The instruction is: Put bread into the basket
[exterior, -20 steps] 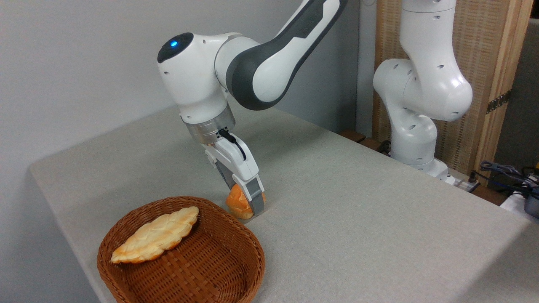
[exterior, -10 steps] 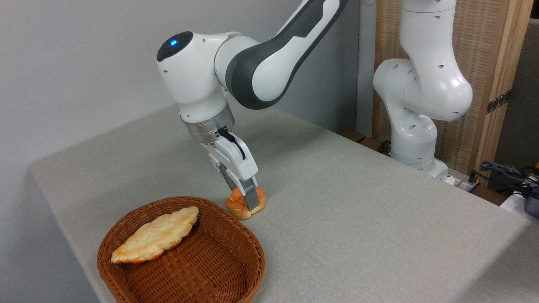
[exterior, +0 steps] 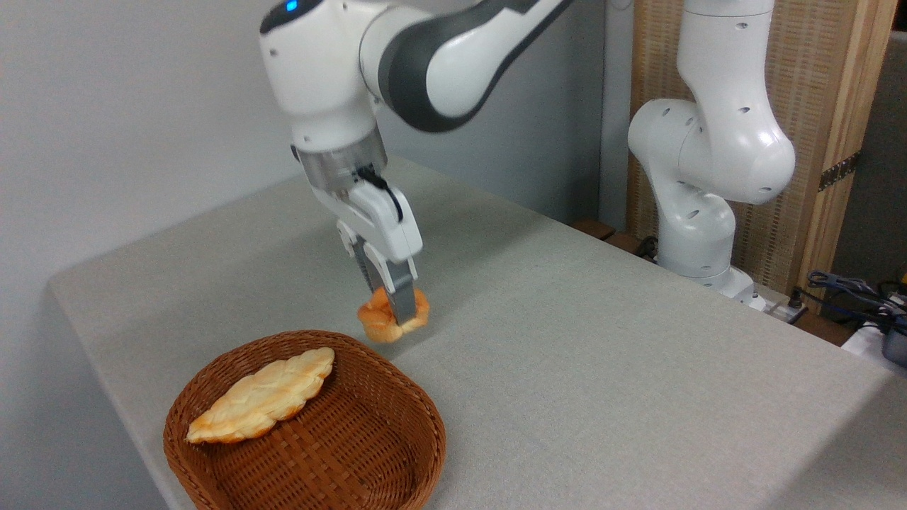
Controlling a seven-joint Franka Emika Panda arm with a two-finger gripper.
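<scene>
The bread [exterior: 383, 322], a small golden-orange knotted bun, hangs in the air a little above the table, just beyond the far rim of the basket. My gripper [exterior: 397, 312] is shut on it, with one grey finger [exterior: 402, 301] crossing its front. The basket [exterior: 397, 453], oval, reddish-brown wicker, sits at the near left corner of the table. The bun is above and behind the basket's rim, not over its inside.
A long pale braided loaf [exterior: 262, 395] lies in the left half of the basket. The grey table [exterior: 602, 368] ends close to the basket on the left and front. A second, white robot arm stands at the back right, with cables [exterior: 850, 290] beside it.
The gripper closed on the bun on the table, then lifted it up and slightly left. The arm's wrist rose with it. The basket and loaf stayed put.
</scene>
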